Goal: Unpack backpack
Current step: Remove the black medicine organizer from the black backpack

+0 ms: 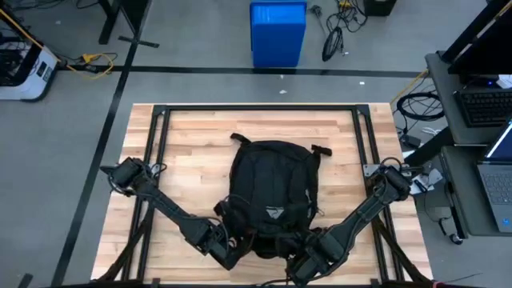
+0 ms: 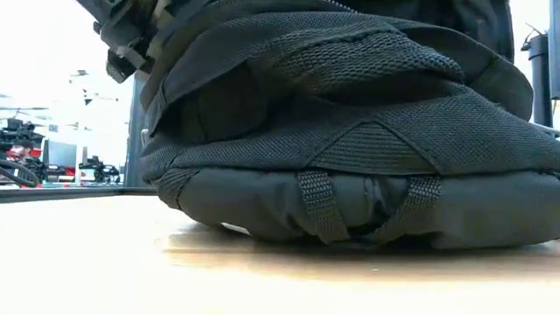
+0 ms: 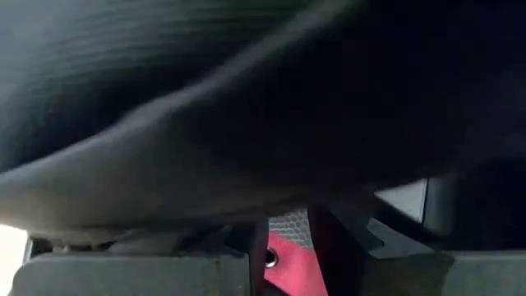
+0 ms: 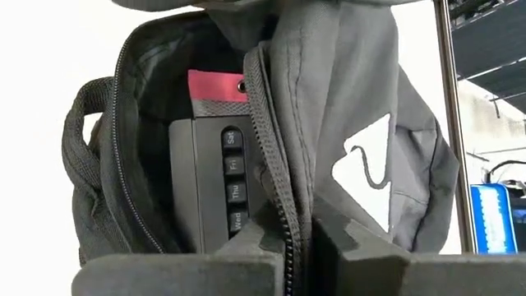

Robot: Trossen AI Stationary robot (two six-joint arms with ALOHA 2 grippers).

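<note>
The soft, floppy backpack probably needs holding by its zipper edge, which the right gripper pinches; left gripper fingers unreadable.

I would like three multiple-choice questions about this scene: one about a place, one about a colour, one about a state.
1. Where does the backpack lie?
A. middle of the table
B. on the floor
C. on the blue box

2. What colour is the triangular logo?
A. red
B. white
C. yellow

3. What state is the backpack's opening in?
A. zipped shut
B. unzipped, contents showing
C. taped over

Answers: 1 A, the high view shows it centred on the wood. 2 B, white in the right wrist view. 3 B, the same view shows things inside the open pocket.
</note>
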